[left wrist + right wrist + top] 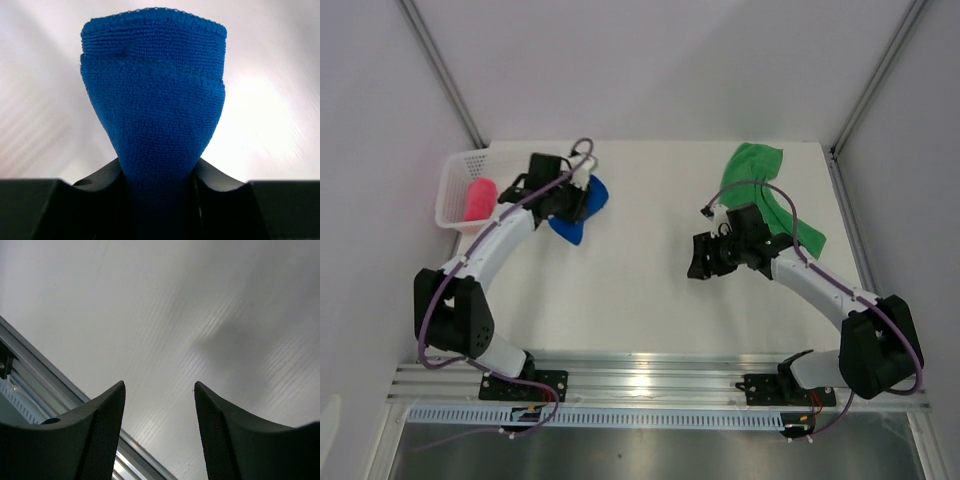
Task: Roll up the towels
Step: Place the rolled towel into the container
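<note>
You are working on a white counter point(650, 290), and the coming move turns on what sits at its far left. There a white mesh basket point(448, 195) lies just to the left of your left arm's wrist. The green towel point(760, 170) is the largest cloth. It lies loose and unrolled at the far right, its long axis running diagonally from the far edge toward the near right, with the right forearm crossing above it. The blue towel point(594, 196) is at the far left-centre, just right of the basket and apart from it. It is gathered into a thick folded bundle whose free end fans out ahead of the wrist camera point(155, 100). Whether its lower edge touches the counter you cannot tell. The pink-red towel point(479, 198) is the smallest shape, a compact bundle already inside the basket. Your left gripper point(568, 192) is clamped around the middle of the blue towel, which fills the gap between its fingers point(159, 185). So that arm is the one placed to carry it leftward to the basket. Your right gripper point(703, 258) is spread apart with nothing between its fingers point(159, 405). It faces left, toward the middle of the counter, so the green towel lies behind it, though this arm is far nearer to it.
</note>
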Tool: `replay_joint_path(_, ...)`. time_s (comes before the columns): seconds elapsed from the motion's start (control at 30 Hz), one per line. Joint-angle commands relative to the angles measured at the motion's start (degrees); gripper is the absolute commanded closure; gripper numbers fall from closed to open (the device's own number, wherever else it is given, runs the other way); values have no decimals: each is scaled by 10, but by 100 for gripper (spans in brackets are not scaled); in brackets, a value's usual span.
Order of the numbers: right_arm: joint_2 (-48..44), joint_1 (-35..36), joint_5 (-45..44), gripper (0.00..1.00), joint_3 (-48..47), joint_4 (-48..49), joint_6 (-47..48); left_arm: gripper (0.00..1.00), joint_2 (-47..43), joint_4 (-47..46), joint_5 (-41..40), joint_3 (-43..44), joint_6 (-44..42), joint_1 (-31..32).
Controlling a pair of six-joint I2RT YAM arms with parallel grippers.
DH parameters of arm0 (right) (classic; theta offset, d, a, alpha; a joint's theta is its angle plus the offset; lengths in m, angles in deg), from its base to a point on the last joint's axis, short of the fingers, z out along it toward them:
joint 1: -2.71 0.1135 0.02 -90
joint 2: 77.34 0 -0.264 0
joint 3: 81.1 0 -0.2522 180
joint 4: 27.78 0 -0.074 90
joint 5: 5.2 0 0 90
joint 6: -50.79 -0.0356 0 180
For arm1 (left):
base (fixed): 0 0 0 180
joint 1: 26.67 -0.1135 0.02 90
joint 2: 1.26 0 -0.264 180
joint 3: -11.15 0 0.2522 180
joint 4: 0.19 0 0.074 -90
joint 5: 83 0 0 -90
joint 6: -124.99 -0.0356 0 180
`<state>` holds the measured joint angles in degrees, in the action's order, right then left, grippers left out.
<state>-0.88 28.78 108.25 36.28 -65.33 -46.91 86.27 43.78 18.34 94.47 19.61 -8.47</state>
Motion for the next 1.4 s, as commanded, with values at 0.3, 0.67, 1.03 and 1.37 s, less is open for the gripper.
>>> replay_joint_path(0.3,87,-2,-6,39,-189,-65,-17,97,120,-61,-200,122,50,-227)
replay_joint_path(0.67,124,-3,-19,39,-280,-107,-24,96,288,-63,-279,319,11,-258)
replay_joint_path(1.03,162,-3,-32,39,-327,-123,-33,85,374,-16,-301,347,10,-264)
replay_joint_path(1.37,167,-16,-43,39,-348,-155,-11,77,425,88,-239,392,81,-276)
